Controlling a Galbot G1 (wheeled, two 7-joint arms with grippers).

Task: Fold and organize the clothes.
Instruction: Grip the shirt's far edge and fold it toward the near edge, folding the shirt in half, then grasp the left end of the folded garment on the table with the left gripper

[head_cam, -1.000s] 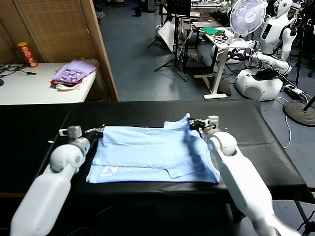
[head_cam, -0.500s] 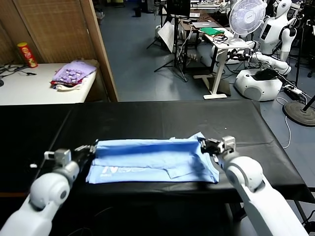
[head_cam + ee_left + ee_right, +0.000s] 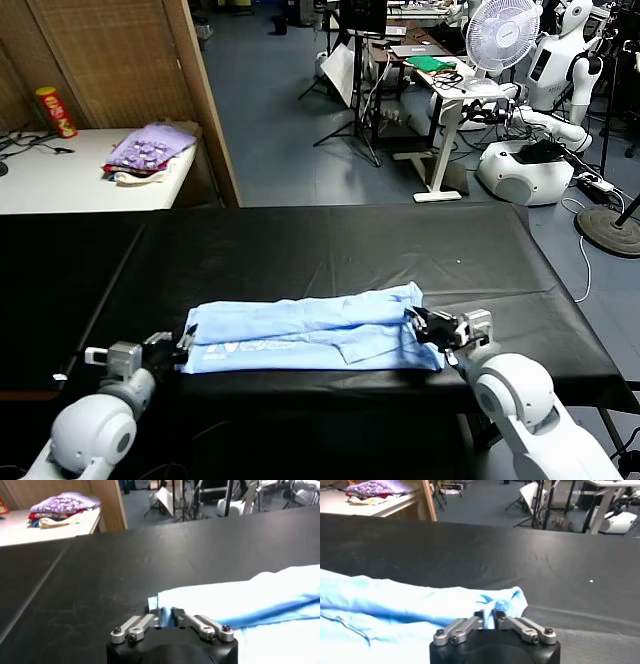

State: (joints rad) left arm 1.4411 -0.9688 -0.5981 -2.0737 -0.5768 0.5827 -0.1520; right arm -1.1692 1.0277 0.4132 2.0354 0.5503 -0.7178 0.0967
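Head view: the pale sky-blue thin T-shirt [image 3: 310, 330] lies folded into a band near the black table's [image 3: 300, 250] front edge; more folds remain. Left wrist view: left gripper [image 3: 168, 618] fingers are opening, releasing its corner. Right wrist view: right gripper [image 3: 490, 616] likewise releasing.

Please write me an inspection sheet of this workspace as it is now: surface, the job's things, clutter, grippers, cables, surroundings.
Surface: black table, cloth-covered.
Job's things: pale blue T-shirt folded into a band near the front edge, white lettering showing.
Clutter: nothing seen on the black table.
Grippers: left gripper at the shirt's left end; right gripper at its right end, cloth between its fingers.
Cables: on the floor at far right.
Surroundings: purple cloth heap and red can on a side table; fan; white robot.
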